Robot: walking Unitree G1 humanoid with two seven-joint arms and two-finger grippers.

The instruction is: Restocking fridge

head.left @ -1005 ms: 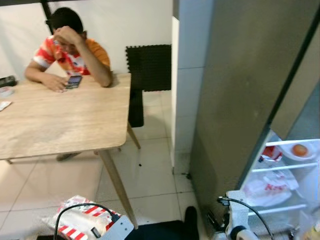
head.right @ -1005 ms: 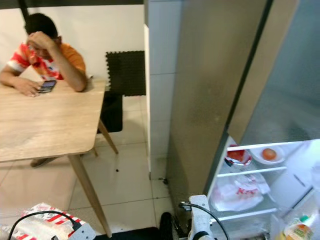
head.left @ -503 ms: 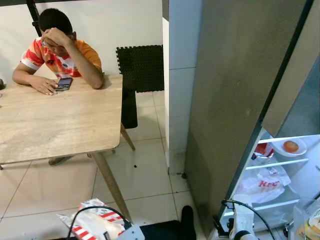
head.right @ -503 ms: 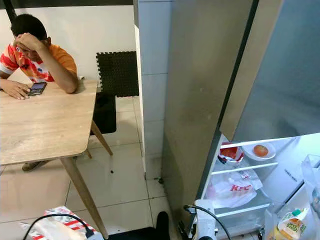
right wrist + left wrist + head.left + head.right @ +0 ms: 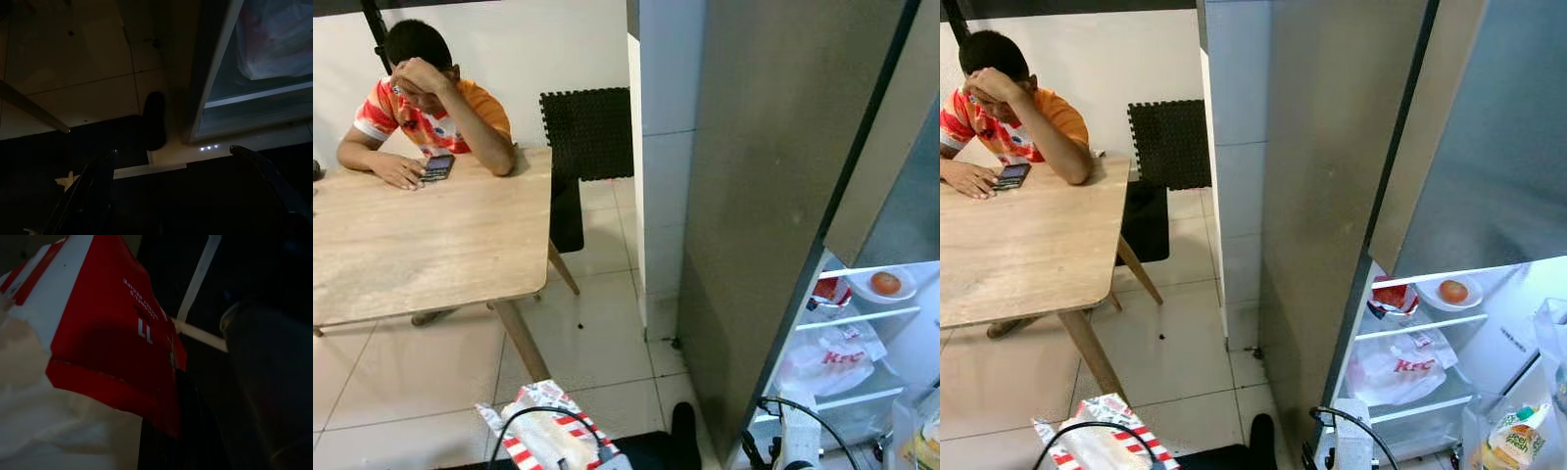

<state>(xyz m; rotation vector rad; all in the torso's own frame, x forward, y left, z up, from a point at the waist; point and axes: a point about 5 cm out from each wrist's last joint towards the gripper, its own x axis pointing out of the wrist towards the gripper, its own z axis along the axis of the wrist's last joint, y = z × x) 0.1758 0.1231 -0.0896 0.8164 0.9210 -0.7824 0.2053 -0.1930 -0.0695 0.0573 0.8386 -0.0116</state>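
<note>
— What is the left arm doing?

— It hangs low at the front edge, and the left gripper sits against a crinkly red-and-white striped paper bag with a pale plastic wrap showing at its mouth. One dark finger runs under the red panel; whether the fingers are clamped on the bag I cannot tell.

— And beyond it?

— A pale wooden table with slanted legs stands on glossy cream tiles. A person in an orange striped shirt leans on it, one hand at the head, the other by a phone. A black foam mat stands behind the table's corner.

— The right side?

— The right gripper hangs low near the fridge's foot, its two long fingers spread wide apart with nothing between them. The fridge has a matte grey side, and its door stands open. On the lit clear shelves lie a white plate with a round orange thing, a red packet, and a soft white plastic bag with red lettering. A bottle with a green cap sits in a clear door bin.
</note>
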